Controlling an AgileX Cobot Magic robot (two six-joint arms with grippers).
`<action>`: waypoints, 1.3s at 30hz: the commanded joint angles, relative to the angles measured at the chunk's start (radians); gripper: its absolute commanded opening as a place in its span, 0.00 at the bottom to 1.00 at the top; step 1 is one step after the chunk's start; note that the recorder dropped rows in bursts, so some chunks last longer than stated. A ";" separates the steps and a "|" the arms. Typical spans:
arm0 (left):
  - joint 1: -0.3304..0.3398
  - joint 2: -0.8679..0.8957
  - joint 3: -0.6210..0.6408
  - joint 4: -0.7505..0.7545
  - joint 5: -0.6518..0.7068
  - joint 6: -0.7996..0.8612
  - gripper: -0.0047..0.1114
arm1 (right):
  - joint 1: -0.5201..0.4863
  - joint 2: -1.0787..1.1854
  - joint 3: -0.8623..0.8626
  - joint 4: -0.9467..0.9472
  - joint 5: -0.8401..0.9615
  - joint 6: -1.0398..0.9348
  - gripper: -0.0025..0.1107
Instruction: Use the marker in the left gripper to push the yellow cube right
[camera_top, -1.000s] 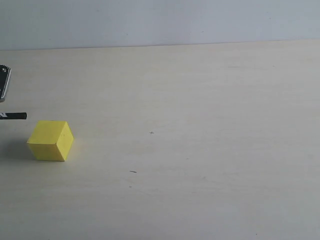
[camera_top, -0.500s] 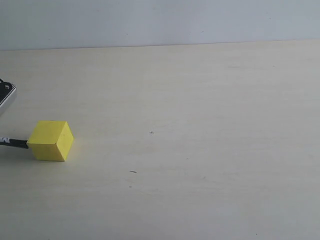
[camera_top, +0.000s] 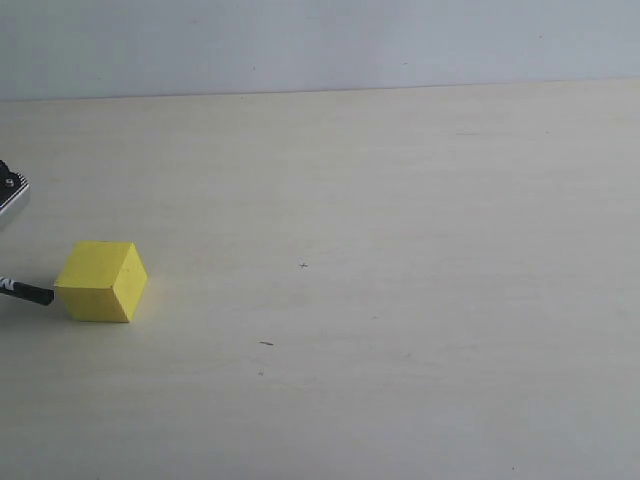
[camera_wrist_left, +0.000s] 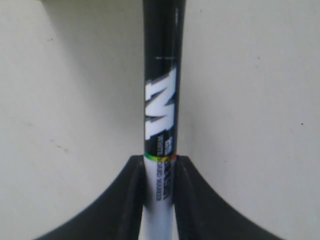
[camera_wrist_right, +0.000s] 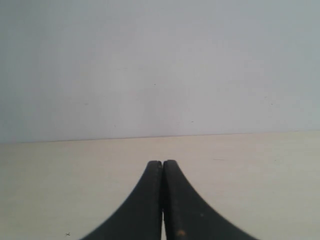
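The yellow cube (camera_top: 100, 281) sits on the pale table at the far left of the exterior view. The marker (camera_top: 30, 292) pokes in from the left edge, and its black end is at the lower left face of the cube, touching it or a hair short. In the left wrist view my left gripper (camera_wrist_left: 160, 162) is shut on the marker (camera_wrist_left: 161, 100), clamping the white barrel, with the black labelled part pointing away. A bit of the cube shows there at the top edge. Only a grey piece of the left arm (camera_top: 9, 194) shows in the exterior view. My right gripper (camera_wrist_right: 162, 163) is shut on nothing, high over the table.
The pale wooden tabletop (camera_top: 400, 280) stretches to the right of the cube, with only small dark specks (camera_top: 266, 343) on it. A light wall (camera_top: 320, 40) runs along the table's far edge.
The marker tip has come toward the camera from behind the cube's left side to its left face. The grey arm piece came nearer too. The cube has not moved.
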 joint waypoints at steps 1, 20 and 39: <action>-0.003 -0.002 0.005 -0.013 -0.003 0.005 0.04 | 0.001 -0.006 0.004 -0.005 -0.003 -0.003 0.02; -0.003 0.006 0.005 -0.047 0.086 -0.002 0.04 | 0.001 -0.006 0.004 -0.005 -0.003 -0.003 0.02; 0.016 0.006 0.005 -0.049 0.017 -0.250 0.04 | 0.001 -0.006 0.004 -0.005 -0.003 -0.003 0.02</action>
